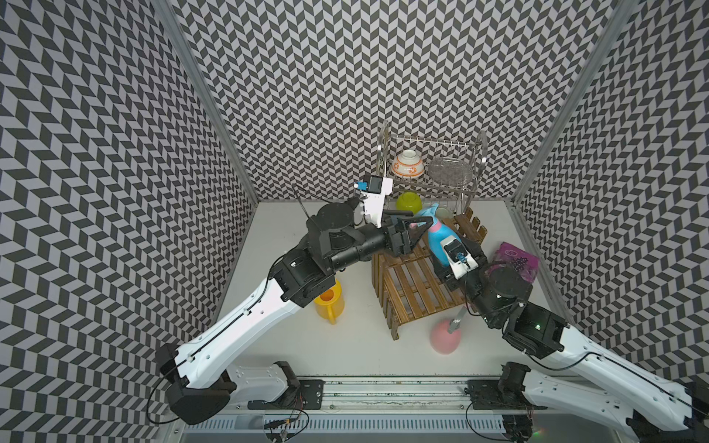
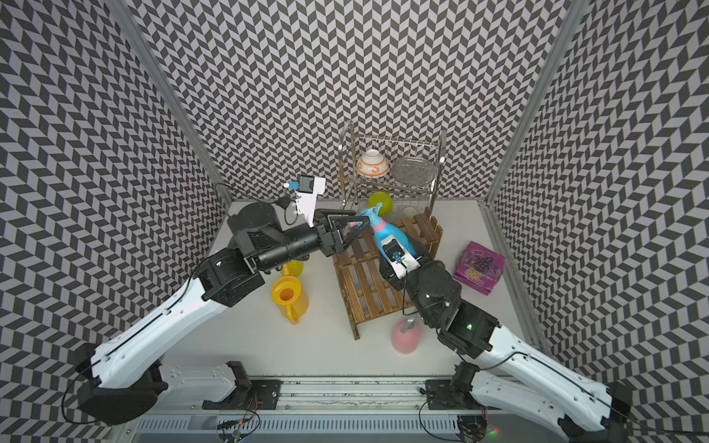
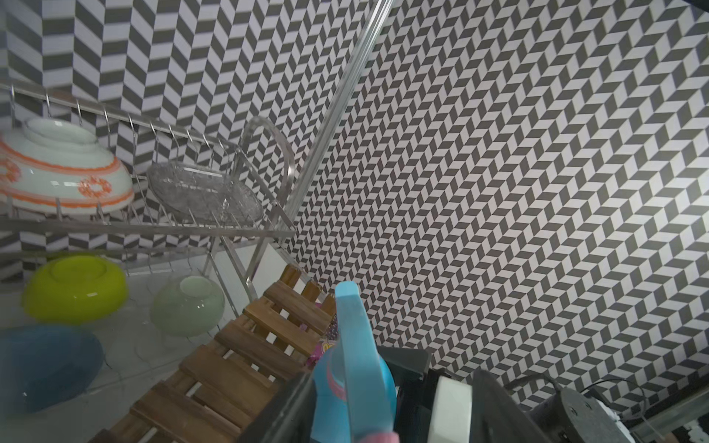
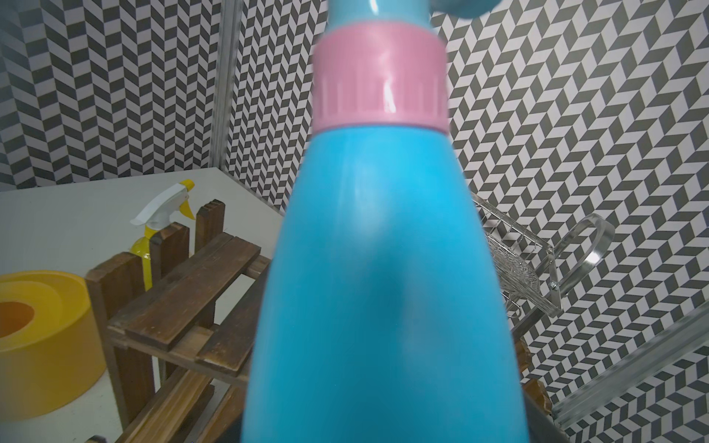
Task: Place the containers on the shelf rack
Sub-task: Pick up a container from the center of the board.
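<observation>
The blue spray bottle (image 1: 439, 237) (image 2: 387, 234) with a pink collar hangs tilted over the back of the brown slatted shelf rack (image 1: 410, 287) (image 2: 364, 284). My right gripper (image 1: 445, 264) is shut on its body, which fills the right wrist view (image 4: 383, 287). My left gripper (image 1: 422, 236) (image 3: 356, 422) straddles the spray head (image 3: 356, 345); whether both fingers press it is unclear. The yellow watering can (image 1: 330, 303) (image 4: 42, 326) stands left of the rack. In front of the rack lies the pink spray bottle (image 1: 445, 337). The yellow spray bottle (image 4: 165, 214) stands beyond the rack's left end.
A steel wire dish rack (image 1: 433, 153) stands at the back wall, with an orange-patterned bowl (image 1: 407, 164) and a glass dish on top and a green bowl (image 1: 408, 201) below. A purple packet (image 1: 516, 261) lies right of the shelf rack, near the right wall.
</observation>
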